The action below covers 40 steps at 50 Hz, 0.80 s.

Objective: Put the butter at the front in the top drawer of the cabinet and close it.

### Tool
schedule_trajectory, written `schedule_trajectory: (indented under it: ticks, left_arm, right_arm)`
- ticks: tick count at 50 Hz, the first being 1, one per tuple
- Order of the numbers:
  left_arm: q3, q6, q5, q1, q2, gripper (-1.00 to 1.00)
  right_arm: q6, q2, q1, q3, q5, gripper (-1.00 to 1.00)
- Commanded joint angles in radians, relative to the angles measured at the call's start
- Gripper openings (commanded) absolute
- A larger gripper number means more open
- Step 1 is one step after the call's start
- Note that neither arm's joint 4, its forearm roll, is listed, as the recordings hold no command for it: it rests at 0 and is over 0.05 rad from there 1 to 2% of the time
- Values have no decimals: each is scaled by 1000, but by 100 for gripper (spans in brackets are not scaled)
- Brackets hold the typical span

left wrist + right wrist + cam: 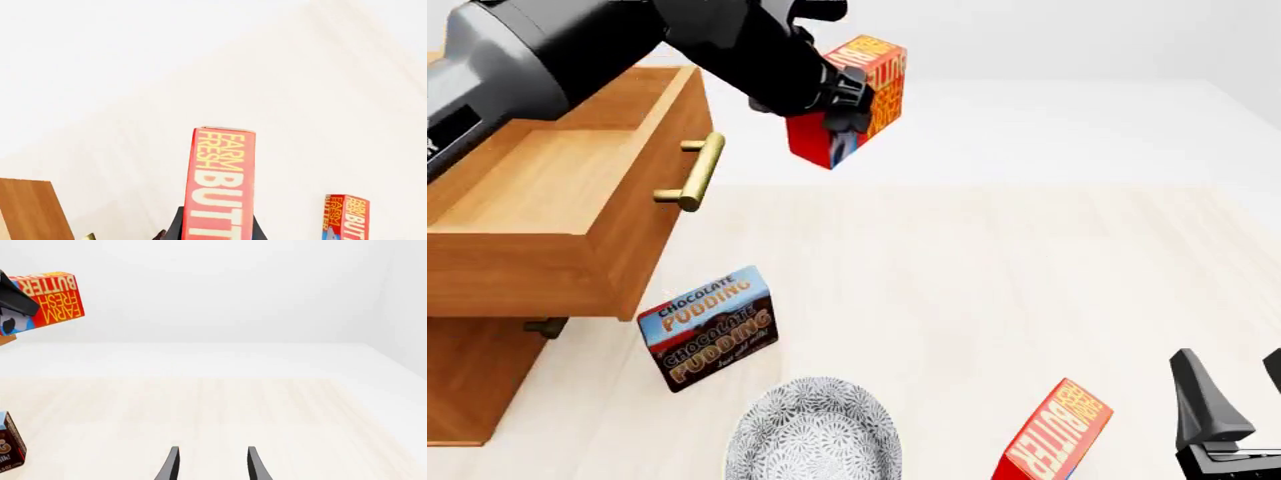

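A red butter carton hangs in the air with my left gripper shut on it, just right of the open top drawer and above its brass handle, not over the drawer's inside. The left wrist view shows this carton between the fingers. A second, look-alike butter carton stands tilted near the table's near edge. The cabinet is at the left. My right gripper is open and empty at the near right, beside the second carton.
A chocolate pudding box stands in front of the cabinet below the drawer. A patterned grey plate lies at the near edge. The lower drawer's handle shows under the open drawer.
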Motion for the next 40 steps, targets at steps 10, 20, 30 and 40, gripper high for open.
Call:
schedule_trajectory:
  ticks: [10, 20, 30, 40]
  left_arm:
    - [-182, 111, 220, 149, -67, -100]
    - [-125, 135, 226, 227, -155, -100]
    - [-51, 137, 226, 299, -235, -100]
    - [29, 129, 223, 369, -322, -100]
  right_arm:
    - [0, -1, 0, 1, -1, 100]
    - [-1, -1, 0, 1, -1, 100]
    - [0, -1, 0, 1, -1, 100]
    - [0, -1, 0, 1, -1, 100]
